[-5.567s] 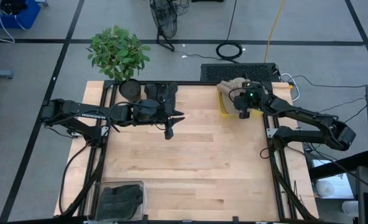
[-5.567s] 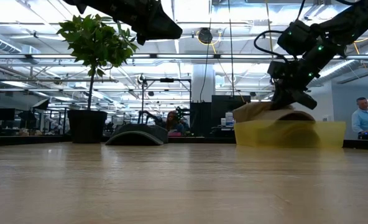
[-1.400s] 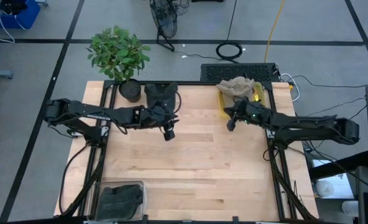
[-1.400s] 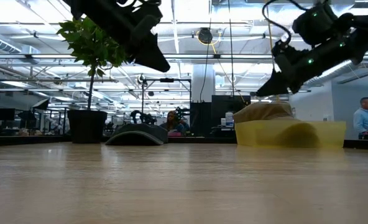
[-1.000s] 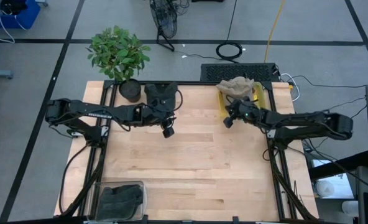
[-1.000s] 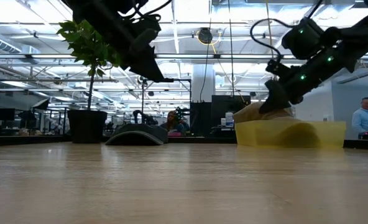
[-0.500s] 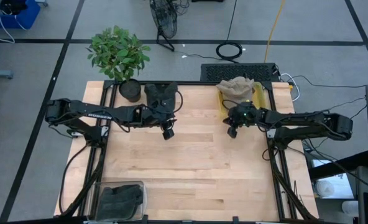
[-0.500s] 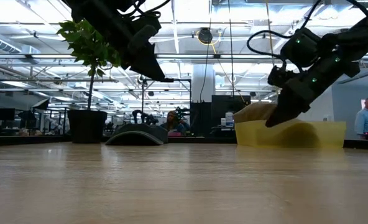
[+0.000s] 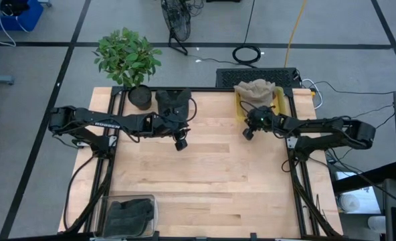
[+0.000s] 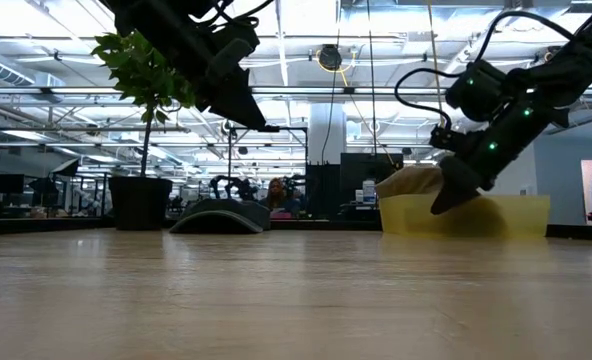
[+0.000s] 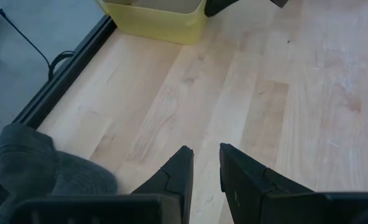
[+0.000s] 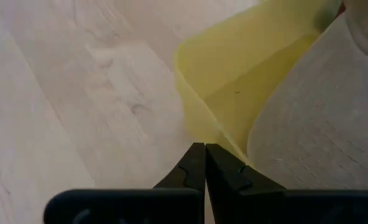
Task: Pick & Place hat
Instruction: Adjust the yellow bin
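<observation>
A tan hat (image 9: 256, 90) lies heaped in a yellow bin (image 9: 280, 106) at the table's far right, spilling over the bin's rim. A dark grey hat (image 9: 173, 103) rests crown up on the table's far edge. My right gripper (image 9: 247, 134) is shut and points down at the bin's near-left corner (image 12: 199, 127), with the tan hat (image 12: 314, 118) just beyond it. My left gripper (image 9: 179, 143) hovers high over the table, just in front of the grey hat (image 11: 28, 165). Its fingers (image 11: 204, 155) stand a narrow gap apart and hold nothing. My right gripper (image 12: 204, 148) has its shut fingertips right at the top edge of the yellow bin's near-left corner (image 12: 218, 134), coming slanted down from the right. Whether the tips touch the bin wall cannot be told. In the low view the tips (image 10: 444, 207) hang in front of the bin (image 10: 506, 215), above the table.
A potted plant (image 9: 127, 59) stands at the far left corner beside the grey hat. A clear tub of dark hats (image 9: 130, 214) sits at the near left corner. Bare wood (image 9: 211, 181) fills the middle and near side. Black frame rails edge the table.
My right gripper has come down beside the yellow bin's near-left corner and tipped to more of a slant, staying shut; earlier it hung higher, level with the tan hat's top. The left arm has come down and a little sideways.
</observation>
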